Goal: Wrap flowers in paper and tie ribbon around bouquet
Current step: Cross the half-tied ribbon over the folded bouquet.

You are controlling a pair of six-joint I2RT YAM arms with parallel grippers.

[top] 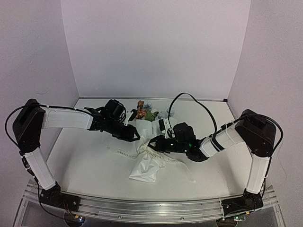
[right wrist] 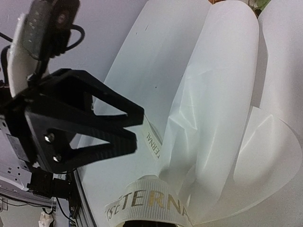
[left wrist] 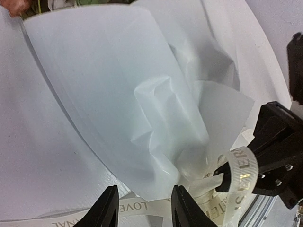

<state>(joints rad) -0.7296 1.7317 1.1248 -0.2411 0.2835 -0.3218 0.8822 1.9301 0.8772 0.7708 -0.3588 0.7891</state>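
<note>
Our left gripper (left wrist: 145,194) stands released. Its 2 fingers (left wrist: 110,210) rise apart from the bottom edge of its own wrist view, and the ribbon (left wrist: 239,172) runs across the table behind them. Our right gripper (left wrist: 222,176), at the right of that frame, is clenched on the ribbon, which loops over its tip.

The right wrist view hardly shows its own fingers. It shows the left gripper instead, as a black open V at centre left, and the ribbon curving along the bottom edge.

Only the top view takes in the whole bouquet (top: 143,126). The paper (top: 142,169) lies on the table (top: 85,156) from the lower middle up to the flowers (top: 143,113), with the 2 grippers on either side of its middle. In both wrist views the paper fills most of the frame and leaves only a sliver of bloom at the top edge.

On the ribbon we read "LOVE" between the left fingers, and "ETERNA" in gold in the right wrist view.
</note>
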